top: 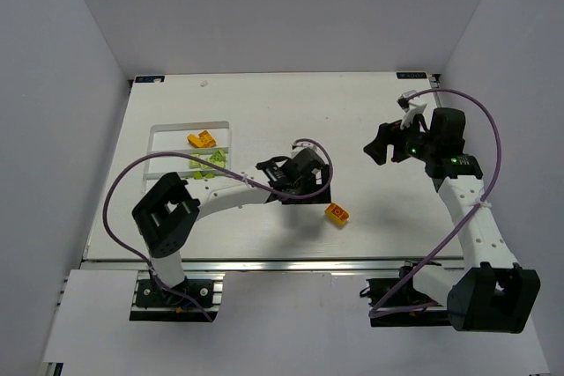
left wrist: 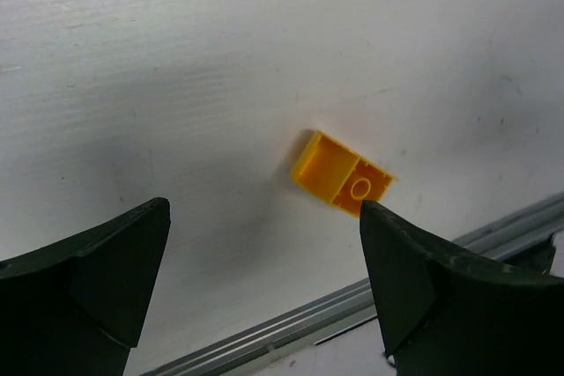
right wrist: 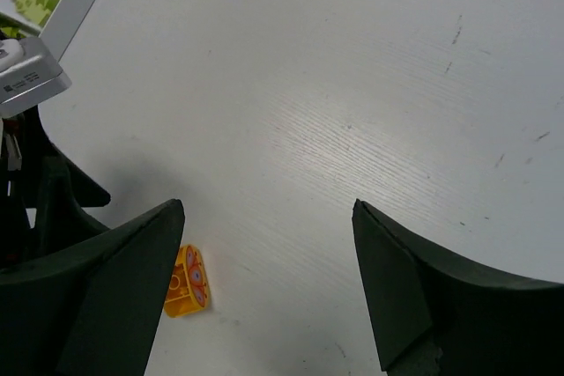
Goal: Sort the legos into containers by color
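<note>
All three views are showing the orange-yellow brick (left wrist: 344,175) lying hollow side up on the tabletop (left wrist: 176,59), just beyond the left gripper (left wrist: 263,216), jaws apart. The right gripper (right wrist: 266,210) is also gaping, empty.

Flat white worktop (top: 264,112), faint wood grain, a few small dark scuffs. Silver aluminium rail (top: 291,262) runs along its near edge. Plain pale grey wall panels (top: 282,6) close in the back, left and right. Light even and diffuse; shadows soft.
</note>
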Controlling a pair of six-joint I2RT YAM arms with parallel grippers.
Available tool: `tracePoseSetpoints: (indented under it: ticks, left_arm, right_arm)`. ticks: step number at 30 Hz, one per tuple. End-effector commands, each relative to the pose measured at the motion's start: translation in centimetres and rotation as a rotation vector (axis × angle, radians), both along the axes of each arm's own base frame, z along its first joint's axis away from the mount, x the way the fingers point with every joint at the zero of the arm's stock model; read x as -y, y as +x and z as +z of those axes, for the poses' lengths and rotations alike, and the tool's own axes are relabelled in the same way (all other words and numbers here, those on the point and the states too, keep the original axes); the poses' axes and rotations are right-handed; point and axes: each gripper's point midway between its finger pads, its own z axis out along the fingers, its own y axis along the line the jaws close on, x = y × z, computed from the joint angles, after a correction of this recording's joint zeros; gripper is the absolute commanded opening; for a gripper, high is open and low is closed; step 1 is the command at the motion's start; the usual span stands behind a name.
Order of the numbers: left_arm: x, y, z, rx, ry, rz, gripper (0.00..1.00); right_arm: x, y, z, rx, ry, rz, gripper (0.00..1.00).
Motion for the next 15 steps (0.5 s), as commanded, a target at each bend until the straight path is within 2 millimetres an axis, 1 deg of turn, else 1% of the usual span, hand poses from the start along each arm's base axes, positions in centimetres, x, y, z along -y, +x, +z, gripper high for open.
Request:
tracePoseSetpoints:
  ticks: [1,2,3,4,5,7,8,9,10,11,12,13,14,15]
  left_arm:
    - [0.1,1.0,2.7,-0.037,-0.036,0.26,0.98]
    - [0.6,0.8,2.5,-0.047,-0.032,0.268,0.98]
    - [0.9,1.0,3.1,-0.065,-0.055,0.317,0.98]
    - [1.5,0.7,3.2,-0.079,-0.07,0.335,0.98]
    - [2.1,0.3,2.9,-0.096,-0.077,0.335,0.98]
    - [3.5,0.0,3.5,-0.137,-0.136,0.369,0.98]
    - [4.0,0.1,2.9,-0.17,-0.151,0.413,0.98]
    - [4.4,0.2,3.4,-0.187,-0.157,0.428,0.98]
    - [5.0,-0.1,3.2,-0.203,-0.154,0.431,0.98]
    - [4.6,-0.4,1.8,-0.245,-0.105,0.484,0.98]
    - [5.7,-0.4,2.8,-0.251,-0.118,0.481,0.98]
    - [6.1,-0.2,2.9,-0.257,-0.111,0.488,0.98]
    - [5.5,-1.3,1.2,-0.296,-0.028,0.508,0.98]
    - [5.6,-1.4,1.1,-0.31,-0.008,0.517,0.98]
  right_arm:
    - [0.7,0.7,1.2,0.047,0.003,-0.058,0.82]
    - [1.5,0.8,1.3,0.05,0.01,-0.08,0.82]
    - [1.8,0.8,1.4,0.049,0.013,-0.084,0.82]
    - [1.7,0.7,1.4,0.049,0.018,-0.078,0.82]
    - [1.7,0.6,1.5,0.049,0.021,-0.076,0.82]
    - [2.0,0.6,1.6,0.051,0.026,-0.08,0.82]
    - [2.1,0.5,1.8,0.057,0.027,-0.082,0.82]
    - [2.3,0.5,1.8,0.056,0.029,-0.087,0.82]
    - [2.3,0.5,1.9,0.058,0.034,-0.084,0.82]
    - [2.4,0.4,2.0,0.06,0.036,-0.087,0.82]
    - [2.5,0.4,2.1,0.064,0.037,-0.09,0.82]
    - [2.8,0.5,2.2,0.069,0.038,-0.098,0.82]
    - [2.8,0.4,2.5,0.076,0.042,-0.102,0.82]
    - [3.1,0.4,2.5,0.078,0.043,-0.111,0.82]
